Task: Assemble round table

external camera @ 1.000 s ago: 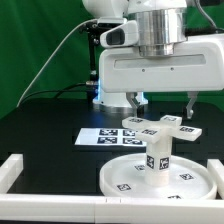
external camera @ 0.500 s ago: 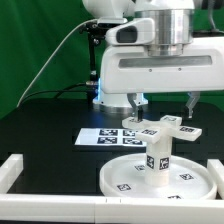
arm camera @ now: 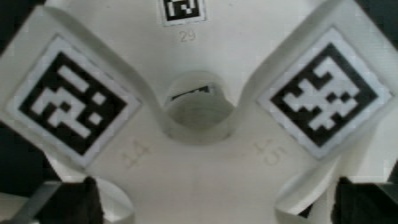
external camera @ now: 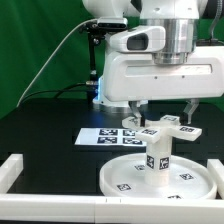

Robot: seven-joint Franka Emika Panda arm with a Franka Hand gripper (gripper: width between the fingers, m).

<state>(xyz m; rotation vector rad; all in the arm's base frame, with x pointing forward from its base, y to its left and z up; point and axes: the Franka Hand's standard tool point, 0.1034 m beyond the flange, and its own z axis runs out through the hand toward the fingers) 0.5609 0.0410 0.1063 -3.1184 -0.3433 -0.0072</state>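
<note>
The large round disc (external camera: pixel 125 178) lies at the front of the table. The short thick cylinder (external camera: pixel 158 158) stands upright on its middle. The cross-shaped foot (external camera: pixel 163 126) sits level with the cylinder's top, centred over it. I cannot tell whether it rests on the cylinder. My gripper (external camera: pixel 163 106) hangs open right above the foot, one finger on each side, touching nothing. In the wrist view the foot (arm camera: pixel 196 160) fills the picture, with two tagged arms and a centre hole, and my gripper (arm camera: pixel 214 205) is spread wide over it.
The marker board (external camera: pixel 98 138) lies on the black table at the exterior view's left of the foot. A low white border wall (external camera: pixel 22 170) runs along the front and left. A green backdrop and a white cable stand behind.
The wrist has turned and the hand has dropped slightly closer to the foot. The parts have not moved.
</note>
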